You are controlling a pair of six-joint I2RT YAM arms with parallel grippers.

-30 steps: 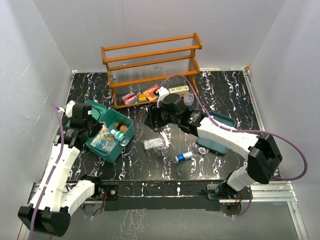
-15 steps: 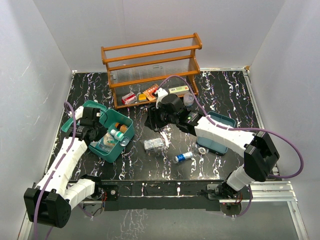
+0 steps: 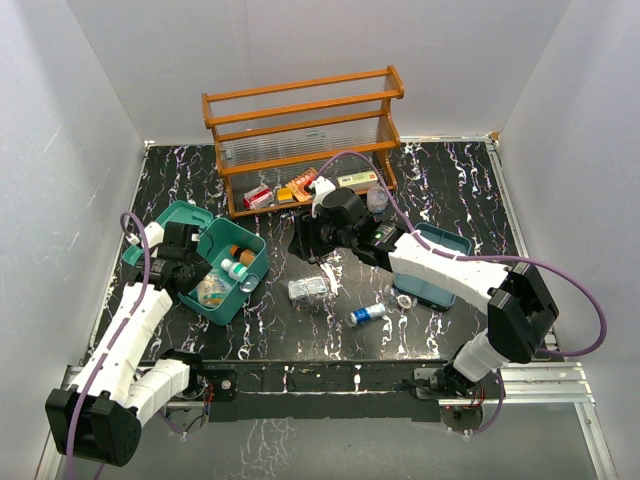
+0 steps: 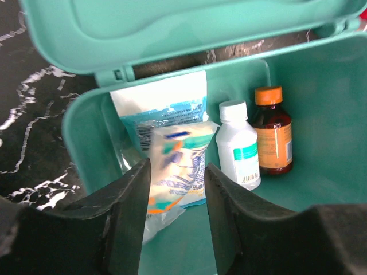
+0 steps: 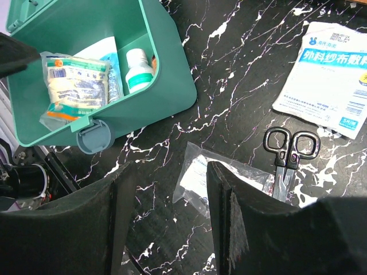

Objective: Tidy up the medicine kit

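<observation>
Medicine kit (image 3: 248, 290) sits on the left side of the table (image 3: 450, 180), lid (image 4: 172, 28) swung back so its well is reachable from above. Left gripper (image 4: 176, 172) hangs right over the well, fingers parted and clamping nothing. A soft packet (image 5: 74, 80) lies loose inside, propped against the front wall, likely just dropped in. White bottle (image 4: 238, 149) and brown bottle (image 4: 274, 137) lie on their sides in the far corner, packed tight to save room. Right gripper (image 5: 171, 166) hovers over the mid-table with jaws apart and empty, above a clear bag (image 5: 200, 177). Scissors (image 5: 289, 149) and a white pack (image 5: 330, 74) are nearby and not yet packed. The bag is probably the next pick.
</observation>
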